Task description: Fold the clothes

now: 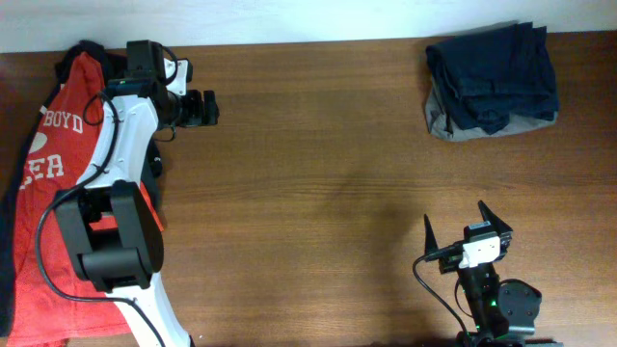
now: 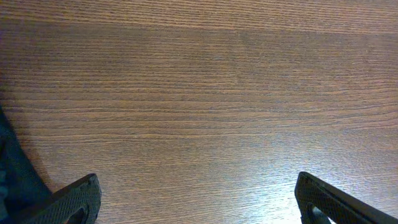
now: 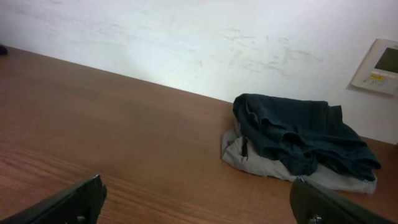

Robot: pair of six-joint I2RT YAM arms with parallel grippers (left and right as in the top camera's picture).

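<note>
The red cotton T-shirt with white lettering along the table's left edge lies partly under the white-and-black left arm, its words broken off, its hem cut by the lower border; the grey cloth at the far right corner sits mostly buried under the folded navy garment; print on the beige wall panel is too small to read.

Wide bare wood of the table lies between my left claw and right claw — free passage through the middle. The folded clothes pile blocks the far right corner; the red shirt — with my left arm over it — fills the left edge.
</note>
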